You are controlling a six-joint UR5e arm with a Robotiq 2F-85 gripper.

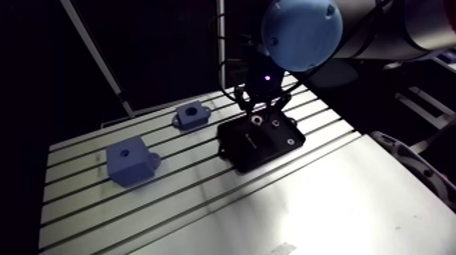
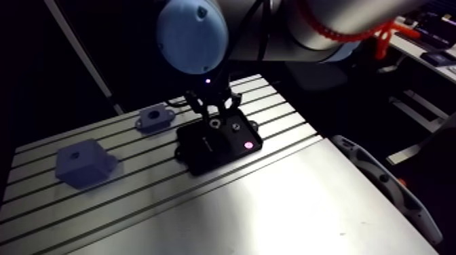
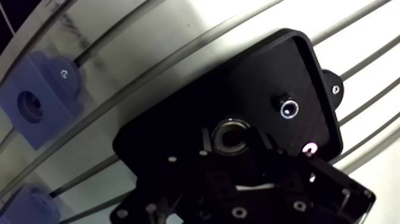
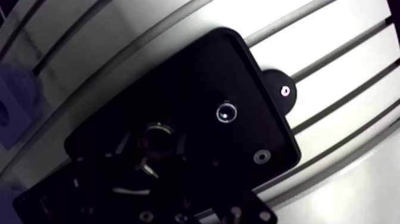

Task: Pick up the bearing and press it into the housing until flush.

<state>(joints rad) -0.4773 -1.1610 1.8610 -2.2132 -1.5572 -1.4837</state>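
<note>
No text, number or brand can be read anywhere. The black parts tray has small metal parts lying in it.

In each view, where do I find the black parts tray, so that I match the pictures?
Arm view: the black parts tray lies on the slotted table, to the picture's right of two blue blocks.
Wrist view: it lies across the slots, with the blue blocks beside it.
Shared landmark: the metal ring in the tray, between the gripper's fingers.
</note>
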